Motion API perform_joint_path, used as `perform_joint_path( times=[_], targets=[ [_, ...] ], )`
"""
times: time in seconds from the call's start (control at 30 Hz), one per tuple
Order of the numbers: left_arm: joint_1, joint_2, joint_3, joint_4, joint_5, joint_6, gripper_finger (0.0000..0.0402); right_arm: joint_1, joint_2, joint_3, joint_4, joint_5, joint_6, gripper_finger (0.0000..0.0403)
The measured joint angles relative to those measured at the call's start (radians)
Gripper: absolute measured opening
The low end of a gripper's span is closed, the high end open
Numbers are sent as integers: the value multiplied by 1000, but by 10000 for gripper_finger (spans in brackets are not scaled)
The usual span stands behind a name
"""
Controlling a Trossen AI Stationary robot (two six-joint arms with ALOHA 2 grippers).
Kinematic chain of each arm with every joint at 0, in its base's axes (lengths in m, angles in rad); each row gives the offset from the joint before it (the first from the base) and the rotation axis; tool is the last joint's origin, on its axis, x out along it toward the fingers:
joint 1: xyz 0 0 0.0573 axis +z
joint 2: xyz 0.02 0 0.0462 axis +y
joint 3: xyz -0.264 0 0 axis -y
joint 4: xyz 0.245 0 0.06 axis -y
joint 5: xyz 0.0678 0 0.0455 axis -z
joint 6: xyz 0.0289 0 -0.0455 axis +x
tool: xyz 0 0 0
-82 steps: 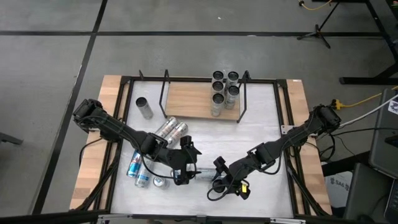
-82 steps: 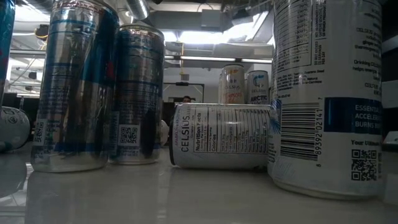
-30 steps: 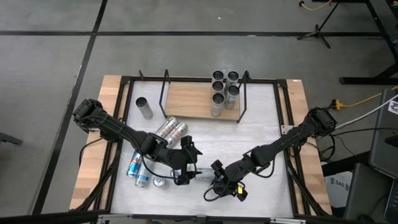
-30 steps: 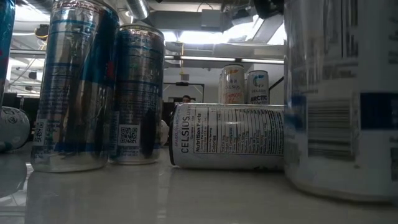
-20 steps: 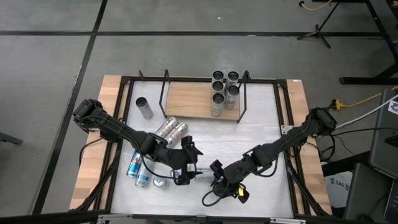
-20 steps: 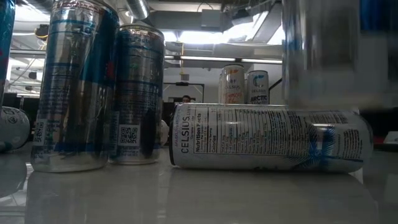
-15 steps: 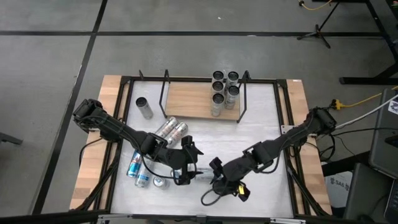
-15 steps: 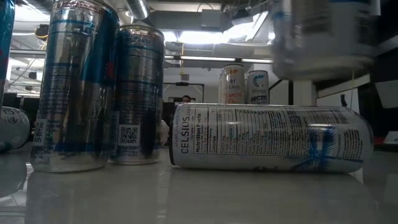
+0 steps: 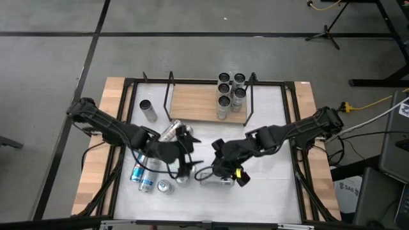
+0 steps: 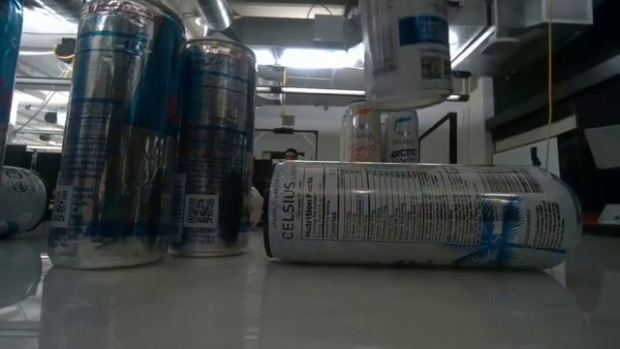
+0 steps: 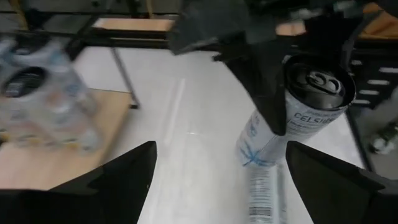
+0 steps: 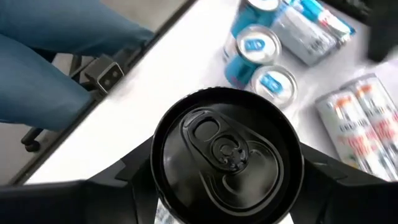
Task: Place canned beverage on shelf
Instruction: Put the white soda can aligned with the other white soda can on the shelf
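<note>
Aluminium can (image 12: 227, 149) clamped upright in right gripper (image 9: 225, 165), lifted mid-bench for carrying to shelf (image 9: 198, 102). Left gripper (image 9: 182, 158) alongside, fingers apart, holding nothing.

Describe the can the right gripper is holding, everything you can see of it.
The can is a tall, slim white Celsius drink can with blue print, a barcode and a dark lid with an unopened pull tab. It looks like aluminium. The right gripper is shut on its upper part, fingers on either side below the rim. It hangs upright, clear of the tabletop, above a similar can lying on its side. Nothing else touches it.
</note>
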Motion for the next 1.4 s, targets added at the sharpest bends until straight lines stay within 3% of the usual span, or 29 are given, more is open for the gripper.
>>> perform_joint_path(
  times=[0.3,0.5,0.73,0.97,1.4],
  targets=[
    [81,-92,0,-42,-27,99,348,-105,-68,-15,-131,19,-6,246],
    [143,-90,0,-58,-22,131,348,-208,-165,-129,-122,21,-7,246],
    [211,-75,0,-66,-18,130,348,-312,-265,-364,144,17,15,246],
    [259,-38,0,-58,13,123,348,-365,-260,-526,358,70,129,249],
    [321,105,0,-50,42,101,348,-379,-259,-636,416,225,354,260]
  ],
)
